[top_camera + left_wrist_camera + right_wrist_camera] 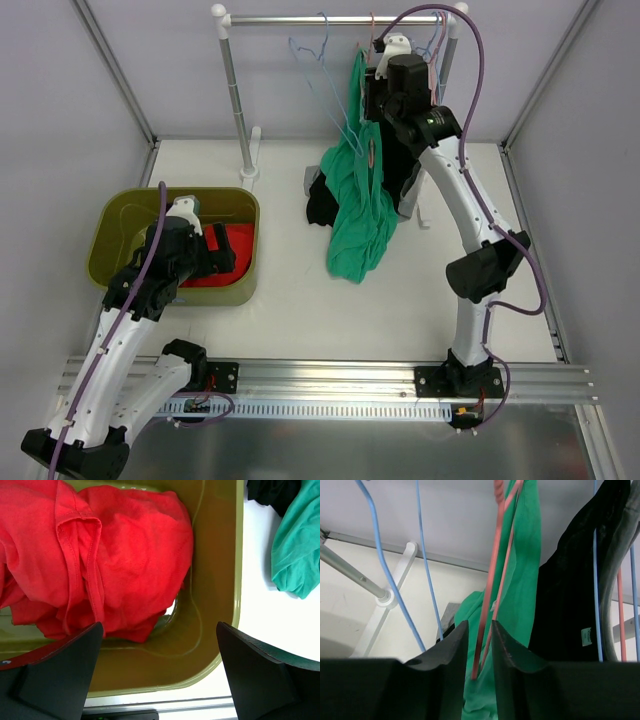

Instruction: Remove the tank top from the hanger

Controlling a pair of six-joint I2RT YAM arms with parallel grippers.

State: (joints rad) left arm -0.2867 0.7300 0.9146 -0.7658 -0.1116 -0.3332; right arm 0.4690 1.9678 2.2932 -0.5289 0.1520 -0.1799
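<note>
The green tank top (360,215) hangs from a pink wire hanger (492,595) on the rail (340,19) and drapes down onto the table. In the right wrist view its cloth (525,570) lies behind the hanger wires. My right gripper (375,92) is up at the rail, and its jaws (480,625) are closed narrowly on the hanger's two pink wires. My left gripper (225,250) is open and empty (159,630) over the olive bin (130,215), just above a red garment (125,555).
An empty blue hanger hangs left of the tank top. A black garment (570,590) hangs right of it, and more black cloth (322,205) lies on the table. The rack's upright pole (237,100) stands at the back left. The bin wall (220,580) is near the left fingers.
</note>
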